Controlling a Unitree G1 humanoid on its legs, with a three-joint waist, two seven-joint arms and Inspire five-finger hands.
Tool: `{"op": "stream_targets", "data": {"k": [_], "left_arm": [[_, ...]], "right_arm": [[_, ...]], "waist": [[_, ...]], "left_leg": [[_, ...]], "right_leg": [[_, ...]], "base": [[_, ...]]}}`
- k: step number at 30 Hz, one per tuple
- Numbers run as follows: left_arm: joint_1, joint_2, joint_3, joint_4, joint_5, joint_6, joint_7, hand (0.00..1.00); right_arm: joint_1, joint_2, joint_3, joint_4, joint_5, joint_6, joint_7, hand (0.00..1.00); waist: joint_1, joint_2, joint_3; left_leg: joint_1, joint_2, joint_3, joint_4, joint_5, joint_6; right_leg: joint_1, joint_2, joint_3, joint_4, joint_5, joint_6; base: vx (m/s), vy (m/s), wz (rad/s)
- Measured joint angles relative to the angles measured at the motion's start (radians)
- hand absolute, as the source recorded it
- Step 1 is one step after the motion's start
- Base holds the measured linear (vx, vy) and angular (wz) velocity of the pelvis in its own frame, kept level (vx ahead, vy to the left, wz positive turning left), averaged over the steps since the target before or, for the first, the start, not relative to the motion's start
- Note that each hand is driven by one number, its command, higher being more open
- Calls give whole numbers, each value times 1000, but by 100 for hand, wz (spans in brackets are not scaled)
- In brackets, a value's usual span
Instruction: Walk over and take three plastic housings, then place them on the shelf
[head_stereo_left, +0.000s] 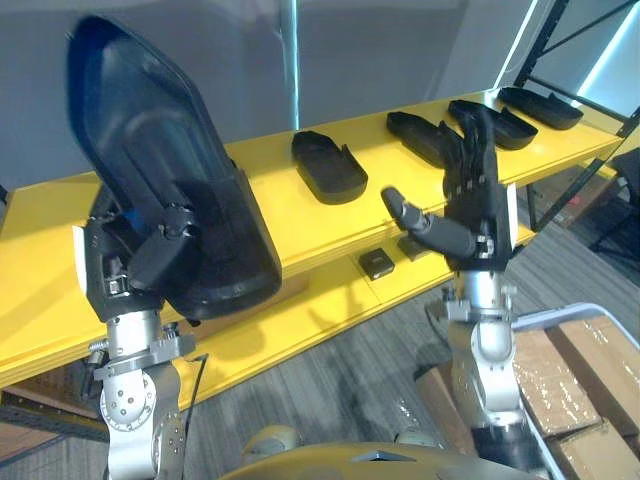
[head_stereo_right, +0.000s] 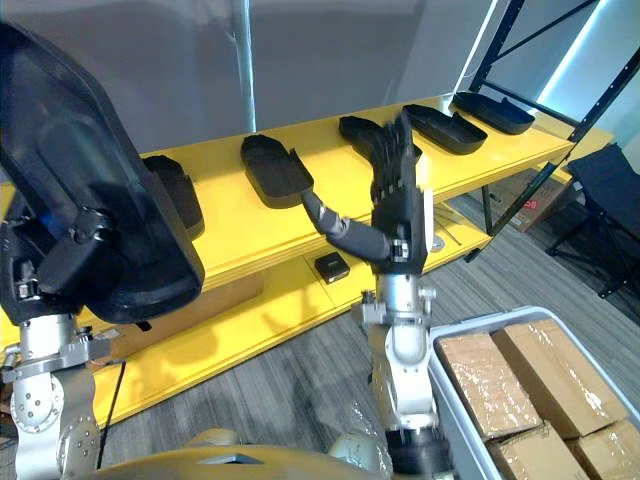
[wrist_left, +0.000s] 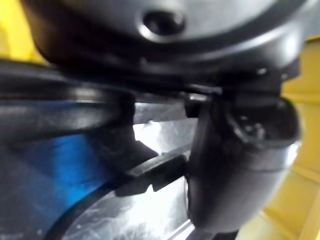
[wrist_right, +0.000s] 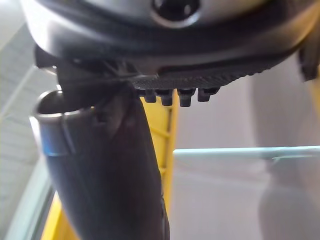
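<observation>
- While a long yellow shelf (head_stereo_left: 330, 225) crosses the scene, black housings (head_stereo_left: 328, 167) lie along its top in a row, each apart from the next.
- One large housing (head_stereo_left: 160, 150) stands upright over the shelf's near-left end, off the board and not yet laid down.
- Left hand (head_stereo_left: 160, 245) is clamped on that housing's lower part, its thumb pressed across the face.
- Right hand (head_stereo_left: 475, 190) is raised in front of the row, fingers straight, thumb spread and nothing in it.
- A pale bin (head_stereo_right: 480, 325) at lower right, by the right arm, holds film-wrapped cardboard boxes (head_stereo_right: 480, 375) packed side by side.
- A small black block (head_stereo_left: 377, 263) sits on the lower shelf (head_stereo_left: 300, 310).
- Risk, as judged: gripped low and carried tall, the housing could pivot or slip in the thumb's hold as it tips toward the board.
- Risk, as judged: lowered too far along, it could strike the nearest housing and push it back; brought in too low, its bottom edge could catch the shelf's front lip.
</observation>
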Motion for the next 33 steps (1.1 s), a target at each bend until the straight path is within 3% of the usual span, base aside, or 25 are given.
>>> {"op": "stream_targets", "data": {"k": [1,3,4,5,6,9,11,14,15,19,24,28,31,33], "left_arm": [[-32,0,-11,1,-7,0,0,0],[-49,-7,-32,2,-35,-1,-7,0],[-43,-15,-42,2,-56,-1,-10,0],[-36,-20,-47,3,-65,-1,-10,0],[-26,-59,-62,20,-79,3,-12,0],[12,-121,-74,22,-89,5,-31,0],[13,-136,-74,22,-91,4,-43,0],[7,-134,-80,22,-88,3,-84,0],[6,-128,-97,22,-90,-3,-95,0],[5,-92,-134,45,-63,-5,-79,0],[5,-78,-144,68,-34,3,-82,0],[19,-79,-160,67,-37,4,-82,0],[49,-77,-188,69,-41,7,-82,0],[45,-71,-219,78,-41,8,-80,0]], "right_arm": [[-30,-20,-5,-52,3,-15,0,100],[-37,-33,-13,-130,3,-39,8,100],[-37,-34,-14,-184,0,-53,16,100],[-39,-34,-15,-217,-2,-62,17,100],[-43,-56,-22,-220,-2,-68,22,100],[-51,-95,-56,-217,6,-34,22,100],[-50,-101,-79,-199,6,-2,22,100],[-20,-99,-119,-175,3,29,17,100],[12,-95,-134,-175,3,30,13,100],[85,-36,-150,-148,3,30,-2,100],[193,80,-144,-131,26,43,-38,100],[269,108,-113,-131,68,57,-36,100],[271,106,-90,-127,133,57,-20,100],[257,96,-91,-87,138,58,-8,100]], "waist": [[-18,1,-1],[-34,-9,-8],[-42,-27,-20],[-39,-65,-40],[-27,-35,-48],[-9,38,-71],[-2,40,-65],[-19,42,-65],[-16,27,-63],[-21,-13,-54],[-41,-14,-49],[-47,-6,-48],[-51,8,-25],[-53,8,48]], "left_leg": [[-1,11,-51,14,-16,-15],[0,11,-115,29,-32,-44],[3,3,-152,32,-50,-64],[15,-13,-172,28,-68,-87],[29,24,-172,32,-78,-105],[47,125,-48,-28,-48,-134],[67,153,40,-85,-9,-135],[75,181,197,-125,31,-127],[68,179,218,-147,49,-124],[52,152,204,-210,98,-125],[55,136,209,-237,115,-124],[70,134,235,-237,113,-124],[37,144,254,-123,86,-115],[-92,167,270,204,83,-118]], "right_leg": [[0,55,67,-132,9,13],[15,99,149,-259,37,46],[34,104,171,-335,75,50],[58,82,152,-376,153,61],[88,96,100,-366,141,77],[155,143,6,-421,126,47],[198,147,-40,-463,128,37],[262,143,-115,-530,142,30],[266,138,-128,-554,153,33],[264,140,-141,-618,194,38],[264,127,-140,-635,208,42],[264,125,-119,-634,207,43],[269,125,-101,-621,180,36],[305,104,-91,-595,165,28]], "base": [[235,-164,100],[263,-252,114],[406,-431,133],[428,-468,122],[356,-380,91],[255,-285,69],[150,-178,60],[74,-84,73],[-6,-14,39],[-33,-2,18],[-28,32,3],[-11,22,-13],[-26,22,-5],[-121,59,17]]}}
